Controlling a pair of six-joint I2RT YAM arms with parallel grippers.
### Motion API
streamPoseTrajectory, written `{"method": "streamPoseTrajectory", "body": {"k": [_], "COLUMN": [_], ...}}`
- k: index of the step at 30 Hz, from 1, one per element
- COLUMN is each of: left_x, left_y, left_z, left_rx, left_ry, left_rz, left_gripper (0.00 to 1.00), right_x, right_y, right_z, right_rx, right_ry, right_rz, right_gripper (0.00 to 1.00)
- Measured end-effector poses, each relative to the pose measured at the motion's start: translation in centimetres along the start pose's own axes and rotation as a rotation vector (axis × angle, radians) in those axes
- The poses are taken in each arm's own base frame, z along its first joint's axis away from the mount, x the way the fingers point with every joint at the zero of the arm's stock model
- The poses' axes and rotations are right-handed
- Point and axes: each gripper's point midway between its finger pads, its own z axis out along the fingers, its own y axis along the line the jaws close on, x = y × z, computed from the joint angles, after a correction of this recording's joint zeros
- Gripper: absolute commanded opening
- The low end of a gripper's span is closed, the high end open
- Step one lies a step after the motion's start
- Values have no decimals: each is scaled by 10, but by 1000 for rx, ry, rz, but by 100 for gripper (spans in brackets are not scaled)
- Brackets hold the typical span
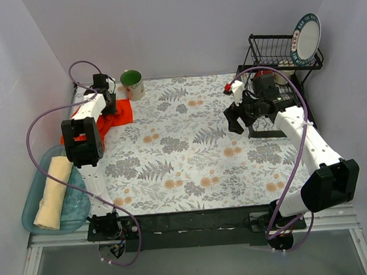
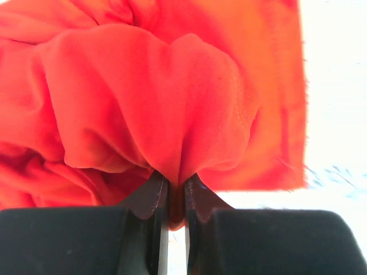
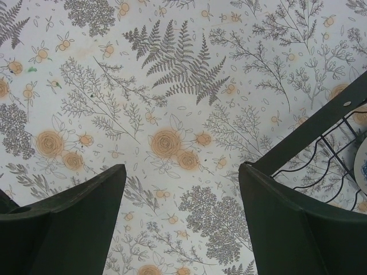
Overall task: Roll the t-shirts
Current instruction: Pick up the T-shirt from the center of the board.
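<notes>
The orange-red t-shirt (image 1: 117,112) lies bunched at the table's far left, beside the green mug. My left gripper (image 1: 106,98) is shut on a fold of it; in the left wrist view the red cloth (image 2: 143,86) is pinched between the jaws of my left gripper (image 2: 175,192). The cream-yellow t-shirt (image 1: 53,190) lies rolled in the blue tray at the near left. My right gripper (image 1: 236,123) is open and empty above the floral cloth at the right, next to the rack; it also shows in the right wrist view (image 3: 182,172).
A green mug (image 1: 131,84) stands at the far left. A black dish rack (image 1: 279,77) with a plate (image 1: 306,38) stands at the far right; its foot shows in the right wrist view (image 3: 321,132). The blue tray (image 1: 76,211) sits at the near left edge.
</notes>
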Motion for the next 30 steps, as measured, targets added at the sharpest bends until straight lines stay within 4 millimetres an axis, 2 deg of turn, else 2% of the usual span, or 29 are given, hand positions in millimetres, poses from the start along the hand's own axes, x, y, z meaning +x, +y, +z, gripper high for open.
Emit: {"method": "streamPoseTrajectory", "body": {"k": [2,5,8,11,12,14,15,18,21,24,26,30], "left_x": [-7,-25,-56,-92,-98,-106,-108,-107,-92,-70,-54,-20], "left_y": [-5,-18,-37,-80,-91,-117,-121,-109,-105,-119,-131,-155], "left_z": [-15,-55,-128,-241,-274,-354,-388,-463,-498,-503,-495,-446], "left_rx": [26,94,161,261,296,403,445,502,559,661,736,845], "left_ry": [-13,-60,-183,-408,-476,-632,-702,-873,-955,-960,-927,-784], "left_rz": [2,0,26,116,143,204,223,257,293,320,335,306], "left_gripper": [0,0,0,0,0,0,0,0,0,0,0,0], "right_x": [-1,-2,-4,-8,-10,-14,-17,-31,-42,-57,-67,-72], "right_y": [2,4,5,6,6,9,10,11,15,14,14,15], "right_z": [1,1,2,3,3,2,1,-4,-11,-22,-30,-44], "right_rx": [-5,-15,-20,-21,-24,-33,-36,-31,-25,2,22,50], "right_ry": [-2,-6,-14,-32,-37,-50,-57,-88,-115,-151,-188,-218], "right_rz": [-4,-7,-8,1,2,4,3,-10,-34,-53,-59,-60], "right_gripper": [86,85,84,84,84,83,84,83,84,84,84,84]}}
